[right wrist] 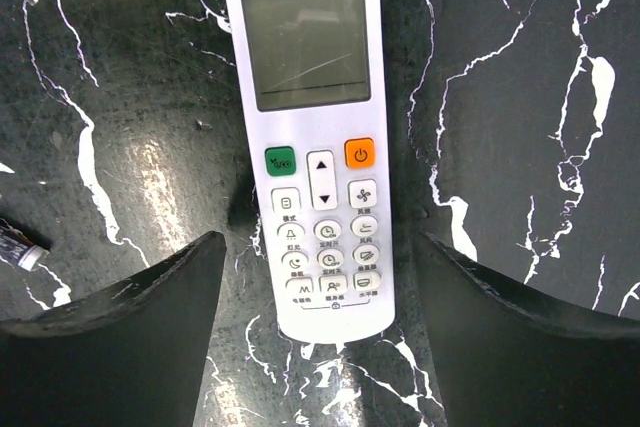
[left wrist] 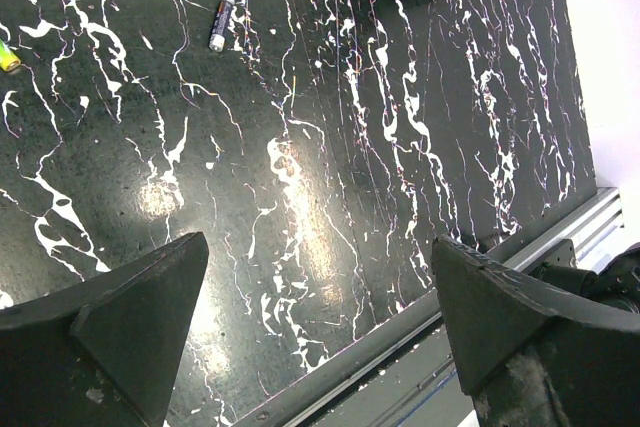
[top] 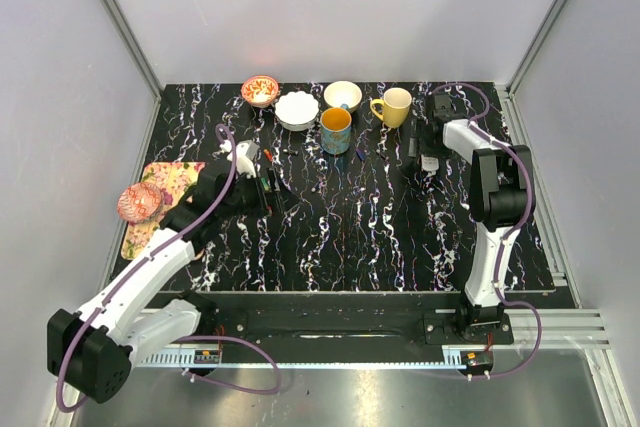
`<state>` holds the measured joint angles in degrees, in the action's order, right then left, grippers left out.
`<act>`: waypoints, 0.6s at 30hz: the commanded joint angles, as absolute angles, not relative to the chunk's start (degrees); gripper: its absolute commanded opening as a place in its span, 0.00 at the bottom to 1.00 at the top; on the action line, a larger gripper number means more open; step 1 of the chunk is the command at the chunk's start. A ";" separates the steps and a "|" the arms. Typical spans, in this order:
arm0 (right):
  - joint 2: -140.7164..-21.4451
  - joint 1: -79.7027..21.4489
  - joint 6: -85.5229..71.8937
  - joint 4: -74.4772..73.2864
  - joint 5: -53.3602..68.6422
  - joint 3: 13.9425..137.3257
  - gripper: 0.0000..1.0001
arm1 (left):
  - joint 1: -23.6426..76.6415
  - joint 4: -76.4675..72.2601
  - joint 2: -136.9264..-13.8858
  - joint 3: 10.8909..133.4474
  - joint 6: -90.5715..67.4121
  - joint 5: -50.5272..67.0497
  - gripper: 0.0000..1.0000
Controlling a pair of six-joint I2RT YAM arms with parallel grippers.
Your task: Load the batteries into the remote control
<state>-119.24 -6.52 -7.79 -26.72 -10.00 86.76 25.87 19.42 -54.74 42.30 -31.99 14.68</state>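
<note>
The remote control (right wrist: 310, 137) is white and lies face up on the black marbled table, with its grey screen, a green button and an orange button showing. My right gripper (right wrist: 320, 242) is open, with one jaw on each side of the remote's lower end and not touching it. In the top view this gripper (top: 430, 150) is at the back right, over a white bit of the remote (top: 430, 163). A battery (left wrist: 221, 24) lies loose on the table, far ahead of my left gripper (left wrist: 318, 247), which is open and empty. A battery end (right wrist: 20, 247) shows left of the remote.
Two bowls (top: 297, 110), a patterned bowl (top: 260, 90), a blue-and-orange mug (top: 336, 130) and a yellow mug (top: 393, 106) stand along the back. A floral board (top: 165, 192) with a red patterned bowl (top: 140, 203) is at the left. The black table top lies under the left jaws.
</note>
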 commanded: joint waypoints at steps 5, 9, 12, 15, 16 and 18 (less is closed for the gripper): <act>-120.50 -6.15 -8.87 -27.68 -11.51 88.77 0.70 | 26.10 14.86 -55.37 42.28 -32.78 16.70 0.99; -120.50 -6.07 -9.41 -27.60 -12.22 87.37 0.68 | 26.02 14.68 -55.72 41.92 -33.40 17.31 0.99; -120.50 -6.15 -9.23 -27.86 -12.66 86.93 0.67 | 26.10 14.33 -55.46 41.49 -33.92 17.66 0.99; -120.15 -6.15 -9.49 -27.77 -12.48 86.40 0.56 | 26.02 13.89 -54.93 41.05 -34.45 17.75 0.99; -120.15 -6.15 -9.67 -27.77 -12.22 86.22 0.53 | 26.02 13.89 -54.76 40.87 -34.54 17.67 0.99; -120.06 -6.15 -10.02 -28.12 -12.22 86.05 0.46 | 26.02 13.89 -54.49 40.78 -34.63 17.49 0.99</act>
